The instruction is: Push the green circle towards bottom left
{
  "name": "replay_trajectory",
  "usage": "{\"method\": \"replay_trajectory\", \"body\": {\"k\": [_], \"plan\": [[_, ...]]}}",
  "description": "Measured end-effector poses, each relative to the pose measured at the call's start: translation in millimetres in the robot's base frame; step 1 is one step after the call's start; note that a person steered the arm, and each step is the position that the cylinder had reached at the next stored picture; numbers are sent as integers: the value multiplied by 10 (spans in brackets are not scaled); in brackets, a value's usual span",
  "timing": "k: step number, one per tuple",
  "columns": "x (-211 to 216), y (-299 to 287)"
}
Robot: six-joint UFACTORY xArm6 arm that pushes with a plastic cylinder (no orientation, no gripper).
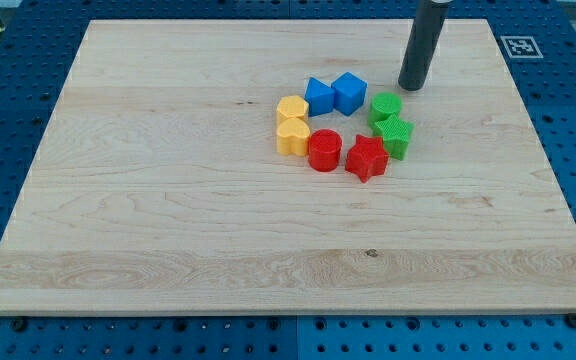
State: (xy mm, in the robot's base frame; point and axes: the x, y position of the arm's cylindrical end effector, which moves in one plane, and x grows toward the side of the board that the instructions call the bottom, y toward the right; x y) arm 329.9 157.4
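Note:
The green circle sits on the wooden board right of centre, touching the green star just below it. My tip is a little above and to the right of the green circle, with a small gap between them. The blue cube and the blue block lie to the left of the green circle. The red star and the red circle lie below, and two yellow blocks at the left close the ring.
The wooden board lies on a blue perforated table. A black and white marker tag sits off the board's top right corner.

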Motion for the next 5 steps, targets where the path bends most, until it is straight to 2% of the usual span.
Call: {"method": "replay_trajectory", "body": {"k": [2,5], "plan": [[9,-98],[352,-297]]}}
